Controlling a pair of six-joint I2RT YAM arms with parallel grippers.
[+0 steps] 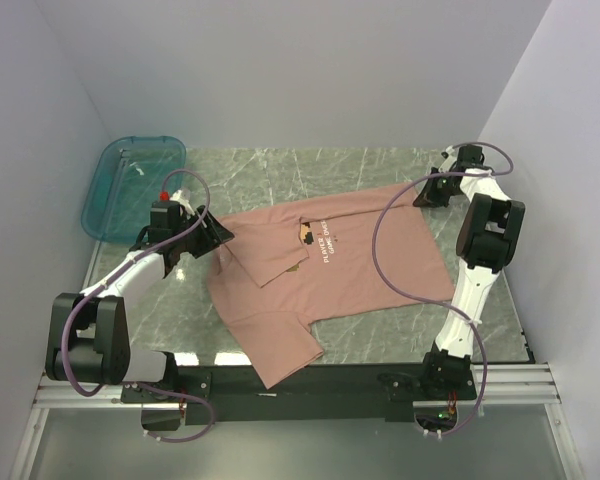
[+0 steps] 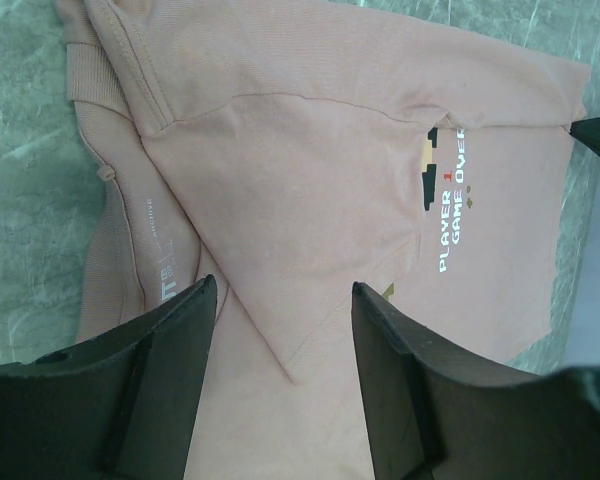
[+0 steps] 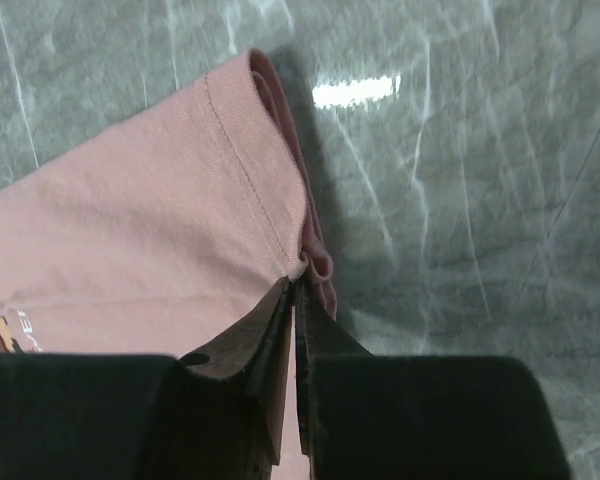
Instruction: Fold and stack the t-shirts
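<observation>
The t-shirt (image 1: pixel 330 270) is being supported by the worktop (image 1: pixel 380 165), with its long axis running left to right, collar toward the left arm and hem toward the right. Its far hem corner is being pinched by the right end effector (image 3: pixel 296 295), whose fingers are clamped on the fabric. The left end effector (image 2: pixel 280 300) is being held apart just above the folded shoulder, gripping nothing.

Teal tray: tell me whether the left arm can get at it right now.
Probably yes. The left gripper is open and empty above the t-shirt, and the tray sits just beyond that arm with nothing between them.
</observation>
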